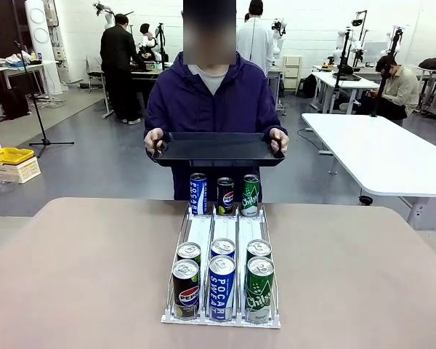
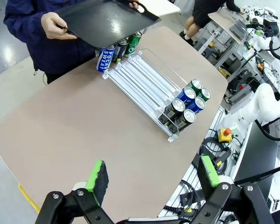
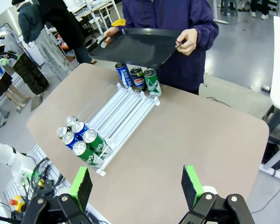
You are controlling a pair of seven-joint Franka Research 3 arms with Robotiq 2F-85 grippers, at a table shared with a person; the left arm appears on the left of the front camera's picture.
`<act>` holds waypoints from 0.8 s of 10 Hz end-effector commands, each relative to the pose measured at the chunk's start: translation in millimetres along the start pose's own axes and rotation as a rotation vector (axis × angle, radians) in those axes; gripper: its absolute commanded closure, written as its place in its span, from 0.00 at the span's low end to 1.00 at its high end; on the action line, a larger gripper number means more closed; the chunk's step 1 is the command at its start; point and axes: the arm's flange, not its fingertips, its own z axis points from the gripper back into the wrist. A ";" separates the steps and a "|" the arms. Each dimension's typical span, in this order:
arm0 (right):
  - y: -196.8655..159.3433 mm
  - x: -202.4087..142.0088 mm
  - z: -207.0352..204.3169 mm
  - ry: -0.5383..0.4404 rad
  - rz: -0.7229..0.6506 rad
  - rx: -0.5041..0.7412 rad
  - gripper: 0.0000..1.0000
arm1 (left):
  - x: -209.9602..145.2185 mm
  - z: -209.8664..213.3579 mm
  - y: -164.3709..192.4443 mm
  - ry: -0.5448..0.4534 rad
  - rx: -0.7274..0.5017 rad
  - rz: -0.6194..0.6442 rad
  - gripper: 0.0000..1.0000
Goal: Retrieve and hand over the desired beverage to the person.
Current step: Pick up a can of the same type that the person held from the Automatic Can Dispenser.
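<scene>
Beverage cans (image 1: 222,248) sit well ahead of both my claws. Six of them are packed two to a lane at the end of the clear three-lane rack (image 1: 223,227) that lies closest to the claws. On the front camera the leading row reads Pepsi can (image 1: 186,289), blue Pocari Sweat can (image 1: 221,287) and green Chilsung can (image 1: 259,289). Behind each stands a second can, and of these I can see little more than the lids. The middle stretch of the lanes shows bare white.

At the rack's end farthest from the claws stand three more cans (image 1: 225,195), upright and side by side: blue, Pepsi, green. I cannot tell whether they are inside the lanes or just past them.

Beyond those, the person (image 1: 211,98) holds a black tray (image 1: 218,147) with one hand on each short side, roughly level, above the far trio.

My left claw (image 2: 153,173) is spread wide, pinching nothing, above the brown worktop (image 1: 80,269), with the six-pack end of the rack ahead of it. My right claw (image 3: 136,183) is likewise spread wide and holds nothing, and the same six cans are just beyond one of its green pads (image 3: 81,184).
</scene>
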 end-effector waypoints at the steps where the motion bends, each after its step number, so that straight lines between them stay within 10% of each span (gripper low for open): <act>1: -1.3 -0.6 -1.6 -0.005 0.005 0.023 0.00 | 1.2 2.4 1.6 -0.012 -0.013 -0.025 0.00; 8: -1.3 -0.6 -1.6 -0.005 0.005 0.023 0.00 | 1.2 2.4 1.6 -0.012 -0.013 -0.025 0.00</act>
